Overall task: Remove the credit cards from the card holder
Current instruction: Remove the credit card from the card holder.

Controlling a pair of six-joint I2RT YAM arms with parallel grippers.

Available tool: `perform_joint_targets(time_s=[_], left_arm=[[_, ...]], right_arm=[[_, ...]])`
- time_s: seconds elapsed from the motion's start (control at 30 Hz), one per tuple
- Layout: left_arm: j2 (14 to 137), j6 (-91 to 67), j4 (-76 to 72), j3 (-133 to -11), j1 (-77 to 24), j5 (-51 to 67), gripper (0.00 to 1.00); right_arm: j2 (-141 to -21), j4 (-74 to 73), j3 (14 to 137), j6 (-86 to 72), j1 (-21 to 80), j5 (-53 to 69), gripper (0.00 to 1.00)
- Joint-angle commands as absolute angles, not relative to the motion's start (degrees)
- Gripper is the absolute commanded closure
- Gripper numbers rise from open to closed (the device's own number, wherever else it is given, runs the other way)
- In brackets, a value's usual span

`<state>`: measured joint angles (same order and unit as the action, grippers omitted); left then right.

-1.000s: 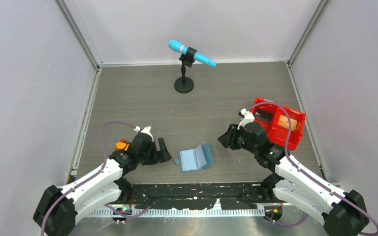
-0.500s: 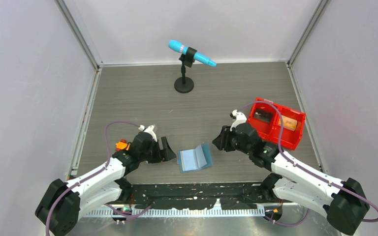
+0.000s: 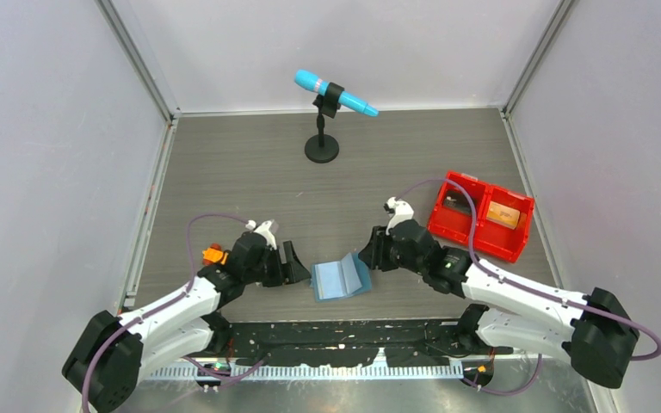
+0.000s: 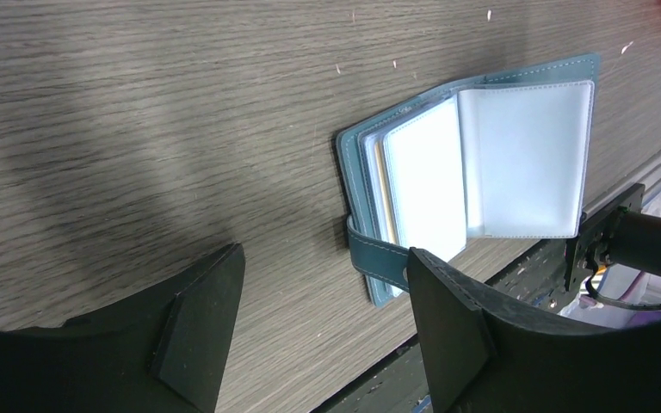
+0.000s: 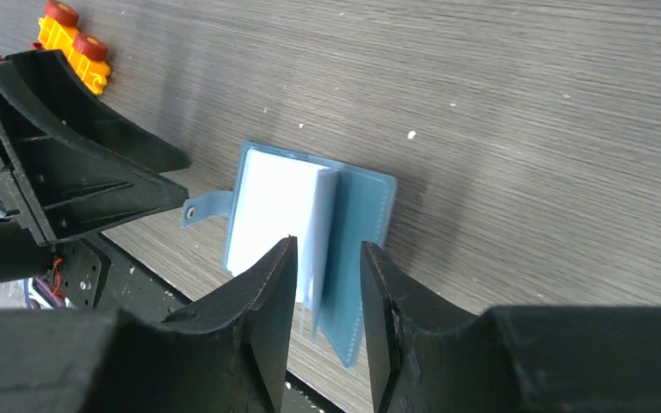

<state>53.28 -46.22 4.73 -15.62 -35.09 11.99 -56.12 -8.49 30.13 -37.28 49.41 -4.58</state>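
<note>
The teal-blue card holder [image 3: 341, 277] lies open on the table near the front edge, with pale blue inner sleeves fanned up. It also shows in the left wrist view [image 4: 482, 172] and the right wrist view [image 5: 310, 219]. A thin orange-gold card edge [image 4: 379, 185] shows between the sleeves. My left gripper [image 3: 297, 262] is open and empty just left of the holder; its strap [image 4: 379, 258] lies by one finger. My right gripper [image 3: 363, 256] is open at the holder's right edge. In the right wrist view the gripper [image 5: 327, 249] has the raised flap between the jaws with a gap.
A red two-compartment bin [image 3: 521, 248] stands at the right, with an orange-gold card [image 3: 503, 215] in its right compartment and something dark in the left. A small orange toy [image 3: 214, 254] sits by the left arm. A microphone stand [image 3: 321, 148] is at the back.
My right gripper has moved left from the red bin to the holder's right edge. My left gripper has crept right toward the holder. The holder has not moved.
</note>
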Motion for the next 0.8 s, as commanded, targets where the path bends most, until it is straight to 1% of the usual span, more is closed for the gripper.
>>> perform_joint_targets(time_s=[0.0, 0.27, 0.43, 0.5, 0.6, 0.7, 0.77], left_arm=[[53.85, -46.32, 4.11, -13.98, -34.87, 13.95, 0.28], [54.52, -46.33, 2.17, -13.15, -34.89, 15.56, 0.31], [55.33, -46.43, 0.4, -13.1, -34.82, 17.45, 0.31], [55.03, -46.41, 0.35, -13.03, -34.87, 18.35, 0.28], [53.61, -46.78, 0.34, -12.6, -34.88, 18.81, 0.24], [51.92, -46.93, 0.31, -12.69, -34.88, 19.07, 0.2], [51.46, -46.93, 0.38, -12.77, -34.84, 19.07, 0.17]], right_arm=[[-59.07, -3.8, 33.95, -39.36, 54.17, -8.46, 0.6], [-69.21, 0.1, 38.35, -40.83, 62.49, -11.97, 0.57], [-74.45, -1.06, 42.0, -41.28, 66.54, -13.72, 0.56], [-76.04, -2.02, 43.03, -41.55, 67.24, -14.72, 0.55], [-78.63, -2.91, 43.8, -41.57, 68.02, -17.08, 0.5], [-80.64, -4.53, 44.67, -42.02, 68.49, -18.46, 0.47], [-81.02, -5.18, 44.74, -42.35, 68.71, -19.24, 0.43]])
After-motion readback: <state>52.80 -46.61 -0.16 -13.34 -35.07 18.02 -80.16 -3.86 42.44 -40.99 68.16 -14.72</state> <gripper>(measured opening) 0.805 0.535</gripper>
